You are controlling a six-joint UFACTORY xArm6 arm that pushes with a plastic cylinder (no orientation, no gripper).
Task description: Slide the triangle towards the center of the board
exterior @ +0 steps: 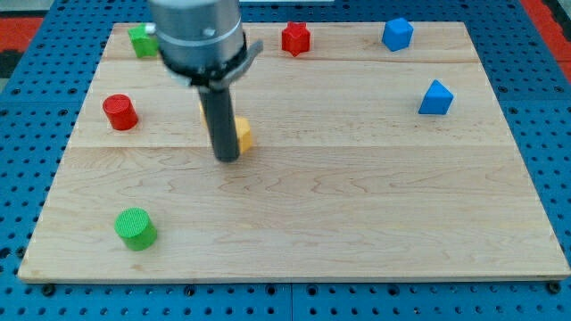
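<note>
Wooden desk [357, 223] under rod, no hand fitted, tip [228, 159] touching yellow block [243, 134], risks nudging it aside while blue triangle [435, 98] sits far right.

**Pale wood bench, matt plastic blocks**

The bench [357, 205] is light, smooth wood with visible grain. A matt, ribbed green cylinder [135, 228] and a blue triangle [435, 98] look plastic. My tip [228, 158] is dark and matt, touching a yellow block [242, 135]. The blue perforated surround [18, 178] looks like metal.
</note>
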